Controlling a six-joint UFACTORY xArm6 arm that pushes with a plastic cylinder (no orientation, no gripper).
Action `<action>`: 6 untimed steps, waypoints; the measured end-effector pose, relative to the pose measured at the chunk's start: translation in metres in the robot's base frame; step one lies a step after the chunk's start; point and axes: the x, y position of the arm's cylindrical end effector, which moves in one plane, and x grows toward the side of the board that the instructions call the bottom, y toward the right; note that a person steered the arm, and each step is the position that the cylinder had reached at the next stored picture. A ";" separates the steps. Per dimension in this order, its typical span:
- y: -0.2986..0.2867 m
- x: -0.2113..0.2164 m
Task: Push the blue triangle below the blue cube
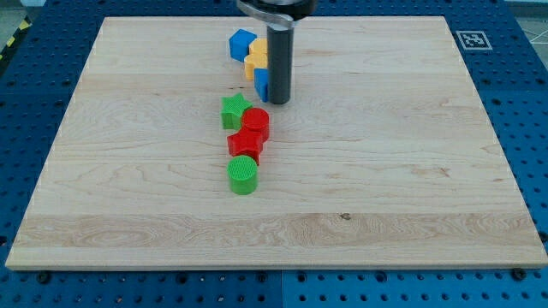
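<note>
The blue cube (242, 43) sits near the view's top, left of centre. Two yellow blocks (256, 60) lie just below and to the right of it. A second blue block, the blue triangle (261, 83), lies below the yellow ones, and the rod hides its right part. My tip (279, 102) rests on the board against the triangle's right side, at its lower corner. The rod rises from there to the view's top.
Below the triangle stand a green star (235, 111), a red cylinder (257, 122), a red block (245, 143) and a green cylinder (243, 174), in a close column. The wooden board (411, 188) lies on a blue perforated table.
</note>
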 end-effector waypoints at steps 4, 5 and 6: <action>-0.009 0.002; -0.030 -0.010; -0.045 -0.036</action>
